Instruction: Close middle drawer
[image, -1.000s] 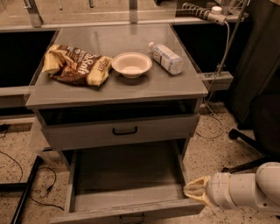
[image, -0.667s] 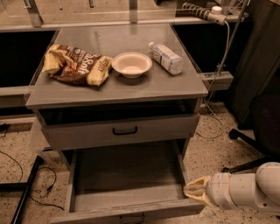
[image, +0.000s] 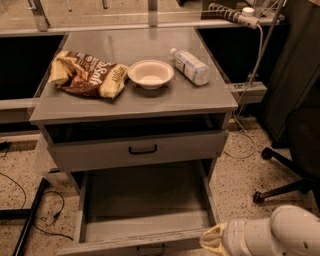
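Observation:
The middle drawer (image: 145, 200) is a long shallow grey tray pulled far out from the grey cabinet, and it is empty inside. Its front edge with a small black bar handle (image: 150, 249) is at the bottom of the view. My gripper (image: 212, 241), a yellowish tip on a white arm, is at the bottom right. It sits against or just beside the drawer's front right corner; I cannot tell if it touches.
Above it, a taller-fronted drawer (image: 140, 150) stands slightly open. On the cabinet top (image: 165, 102) lie a chip bag (image: 87, 74), a white bowl (image: 150, 74) and a water bottle (image: 191, 66). A black office chair base (image: 285, 185) is at the right, and cables (image: 30, 210) run on the floor at the left.
My gripper and arm have moved lower and slightly left, toward the drawer's front right corner. The drawer has not visibly moved.

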